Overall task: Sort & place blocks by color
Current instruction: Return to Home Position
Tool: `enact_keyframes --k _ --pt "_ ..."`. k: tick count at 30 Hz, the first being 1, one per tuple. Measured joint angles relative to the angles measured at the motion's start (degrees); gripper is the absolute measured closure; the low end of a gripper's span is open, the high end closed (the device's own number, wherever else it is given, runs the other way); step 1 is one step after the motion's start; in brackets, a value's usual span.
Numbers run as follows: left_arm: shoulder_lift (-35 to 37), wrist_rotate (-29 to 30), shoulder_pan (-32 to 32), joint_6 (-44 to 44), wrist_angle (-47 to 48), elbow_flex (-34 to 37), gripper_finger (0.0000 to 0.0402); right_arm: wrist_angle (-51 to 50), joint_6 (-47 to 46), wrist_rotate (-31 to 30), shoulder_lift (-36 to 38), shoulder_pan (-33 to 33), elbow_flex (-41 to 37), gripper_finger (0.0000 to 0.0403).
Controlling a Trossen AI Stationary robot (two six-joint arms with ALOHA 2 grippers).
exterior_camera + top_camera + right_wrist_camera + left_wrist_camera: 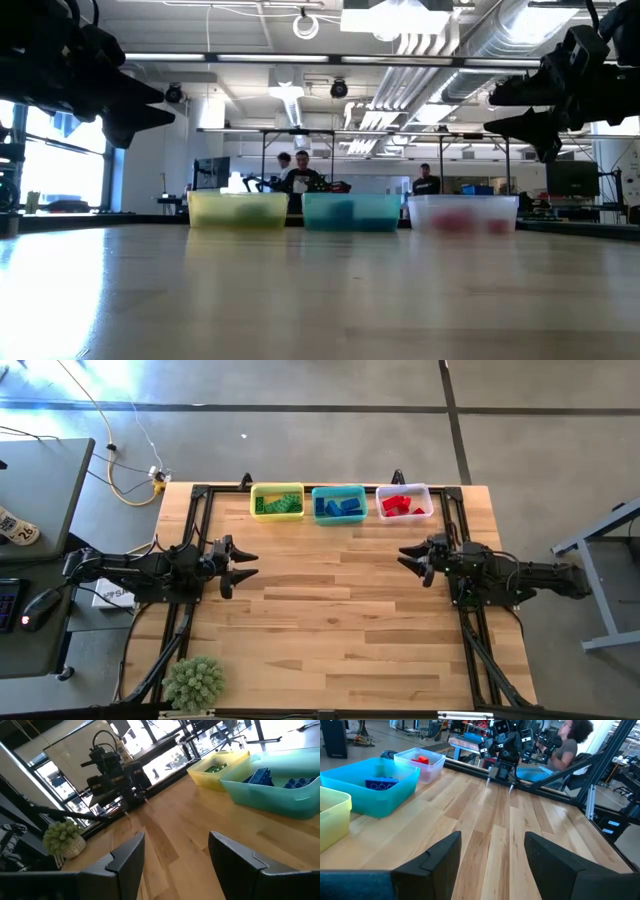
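Observation:
Three bins stand in a row at the table's far edge. The green blocks (277,505) lie in the yellow bin (277,489), the blue blocks (340,508) in the teal bin (339,490), the red blocks (400,505) in the clear bin (428,500). My left gripper (247,562) hovers open at the table's left side, above the wood, fingers pointing toward the right. My right gripper (408,557) hovers open at the right side, pointing toward the left. Nothing lies between either pair of fingers, as the wrist views show for my left gripper (492,855) and my right gripper (176,855).
A small green pom-pom plant (194,682) stands at the table's near left corner. Black frame rails (190,520) run along the left, right and far sides. The bare wooden middle (330,610) lies between the two grippers. People sit at desks in the room beyond the table.

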State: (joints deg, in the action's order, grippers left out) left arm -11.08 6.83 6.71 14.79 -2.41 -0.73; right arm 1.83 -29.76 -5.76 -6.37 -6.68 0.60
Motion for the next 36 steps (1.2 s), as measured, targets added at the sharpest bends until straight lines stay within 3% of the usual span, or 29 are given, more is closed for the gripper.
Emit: enact_keyframes --k 36 --pt "0.01 -0.02 -0.01 0.02 -0.01 0.0 0.0194 -0.07 1.7 -0.02 -0.04 0.0 0.0 0.0197"
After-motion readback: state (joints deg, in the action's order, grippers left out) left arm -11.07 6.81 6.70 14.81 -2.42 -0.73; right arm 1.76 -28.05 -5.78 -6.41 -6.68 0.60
